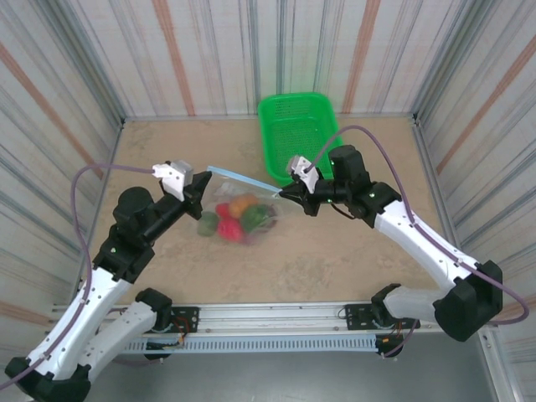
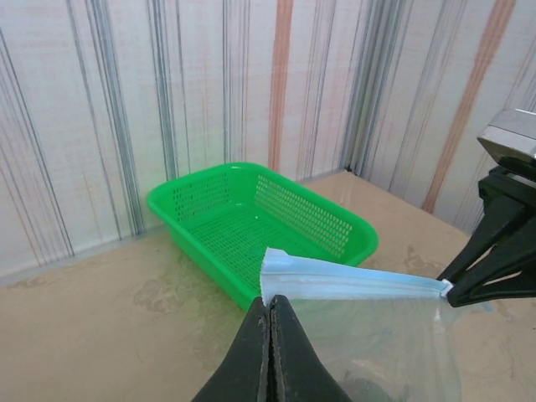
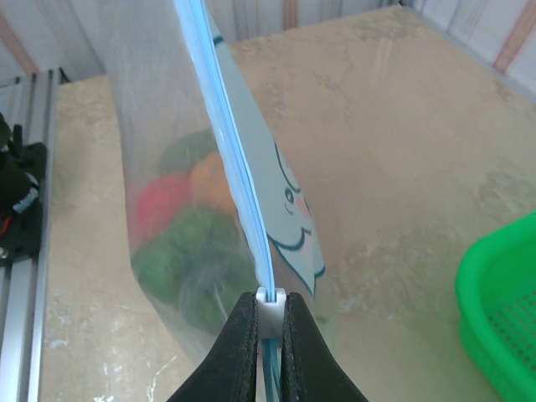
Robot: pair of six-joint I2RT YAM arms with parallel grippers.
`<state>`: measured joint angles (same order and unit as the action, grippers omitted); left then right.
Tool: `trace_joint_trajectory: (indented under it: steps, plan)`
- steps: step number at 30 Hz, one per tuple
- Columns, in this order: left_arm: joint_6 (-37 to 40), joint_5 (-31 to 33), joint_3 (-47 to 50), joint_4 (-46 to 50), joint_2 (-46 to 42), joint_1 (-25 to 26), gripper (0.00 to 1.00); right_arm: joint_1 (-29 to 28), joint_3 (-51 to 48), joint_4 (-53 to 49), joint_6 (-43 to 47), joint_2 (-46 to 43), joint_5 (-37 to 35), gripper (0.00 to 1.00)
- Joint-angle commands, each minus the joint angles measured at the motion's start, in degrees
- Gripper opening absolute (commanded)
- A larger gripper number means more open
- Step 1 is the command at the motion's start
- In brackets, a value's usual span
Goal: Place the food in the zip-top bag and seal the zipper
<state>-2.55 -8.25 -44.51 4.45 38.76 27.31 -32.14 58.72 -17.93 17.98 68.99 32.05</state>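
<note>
Above food [image 1: 233,222], left gripper [image 1: 203,188], right gripper [image 1: 282,194] facing inward, pinching zip-top bag [image 1: 255,192]

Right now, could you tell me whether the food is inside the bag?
Inside: the food shows as coloured shapes through the clear zip-top bag.

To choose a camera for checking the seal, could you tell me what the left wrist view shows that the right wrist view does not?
Left wrist view, not the right wrist one: the left gripper shut on the zip-top bag, and the striped wall. Right wrist view, not the left wrist one: the food inside the bag, a printed cartoon on it, and the rail. Both: the right gripper pinching the zipper at its end, the bag, the green basket and the table.
</note>
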Motion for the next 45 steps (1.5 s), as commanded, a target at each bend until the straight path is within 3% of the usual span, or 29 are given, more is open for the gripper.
trace_joint_trajectory:
  steps: [1, 8, 15, 21, 32, 37, 42, 44, 45]
  plan:
    - [-1.49, 7.54, 0.13, -4.73, -2.55, -1.48, 0.0, 1.47, -3.58, -4.39, -2.45, -1.99, -7.74, 0.0]
    - [-2.15, 9.98, 1.42, -4.32, -3.61, -1.55, 0.0, 2.26, -7.75, -3.41, -6.92, -5.53, -8.5, 0.0]
    - [-2.14, 11.34, 2.05, -3.88, -4.49, -1.56, 0.0, 2.76, -11.88, -7.36, -9.0, -11.82, -16.59, 0.0]
    - [-2.27, 10.48, 2.32, -3.51, -4.83, -1.49, 0.0, 4.15, -15.17, -5.34, -13.13, -17.34, -15.21, 0.0]
    - [-9.56, 8.64, 1.42, 8.26, -13.07, 2.6, 0.0, -2.25, -4.8, -19.34, -15.03, -21.24, -16.98, 0.0]
    - [-14.52, 9.44, 5.12, 14.54, -20.49, 3.11, 0.0, -3.77, 1.54, -27.04, -13.31, -19.29, -18.51, 0.01]
    - [-20.55, 13.54, 9.57, 19.19, -20.19, 3.16, 0.0, -3.66, 1.66, -23.27, -12.56, -12.84, -17.61, 0.02]
    - [-23.56, 17.89, 11.56, 19.07, -17.28, 3.14, 0.0, -3.64, 1.84, -19.55, -13.06, -8.58, -22.3, 0.09]
    - [-24.97, 20.46, 12.32, 18.67, -15.76, 3.16, 0.0, -3.67, 1.91, -17.75, -13.53, -7.23, -24.87, 0.17]
